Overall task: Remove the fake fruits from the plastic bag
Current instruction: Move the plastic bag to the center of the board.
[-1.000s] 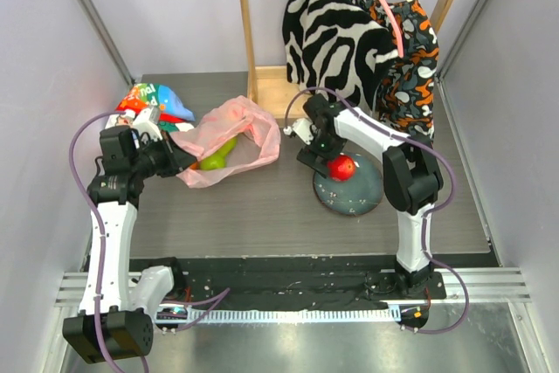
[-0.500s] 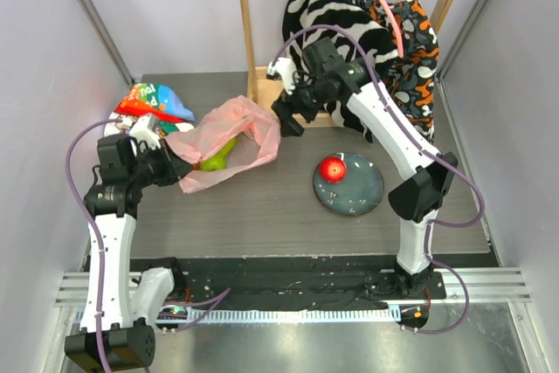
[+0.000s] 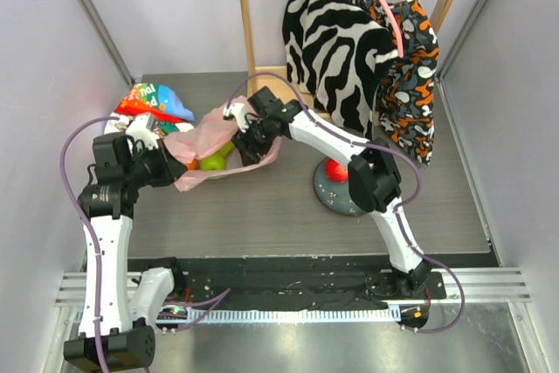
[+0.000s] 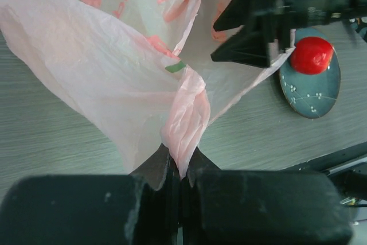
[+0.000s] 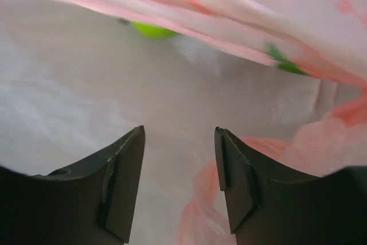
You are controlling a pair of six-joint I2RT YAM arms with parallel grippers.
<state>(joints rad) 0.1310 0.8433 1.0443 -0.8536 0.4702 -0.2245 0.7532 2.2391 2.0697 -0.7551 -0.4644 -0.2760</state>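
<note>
Left claw (image 4: 180, 167) is pressed together on a bunched fold of the plastic bag (image 4: 114, 78), pinching the pink film right at the fingertips. In the top view, left claw (image 3: 179, 168) sits at the bag's left end, holding that edge up off the bench (image 3: 262, 216).

Right claw (image 5: 179, 136) is spread, a clear gap between the two dark fingers (image 5: 123, 176), with nothing gripped. It points into the bag, with crinkled pale pink film all around it. In the top view, right claw (image 3: 249, 153) is at the bag's mouth on its right side, with the arm reaching across from the right.

Plastic bag (image 3: 210, 133) lies on the back-left part of the bench, floppy and translucent, with its mouth facing right. The green fruit (image 3: 212, 162) is inside it, seen through the open mouth. The right wrist view shows a sliver of that green fruit (image 5: 152, 28) beyond the fingertips, partly under a fold and not touching the claw. A small orange bit (image 3: 191, 164) sits just left of the green one, also in the bag; can't tell which fruit it is.

Red apple (image 3: 334, 169) is out of the bag, resting on the dark round plate (image 3: 341, 203) right of the bag, partly hidden by the right arm. It shows clearly in the left wrist view, red apple (image 4: 311, 54) on the plate (image 4: 312, 98).

Cartoon-printed bag (image 3: 153, 100) lies at back left, behind the left claw. Zebra-print cloth (image 3: 336, 41) hangs at the back.
</note>
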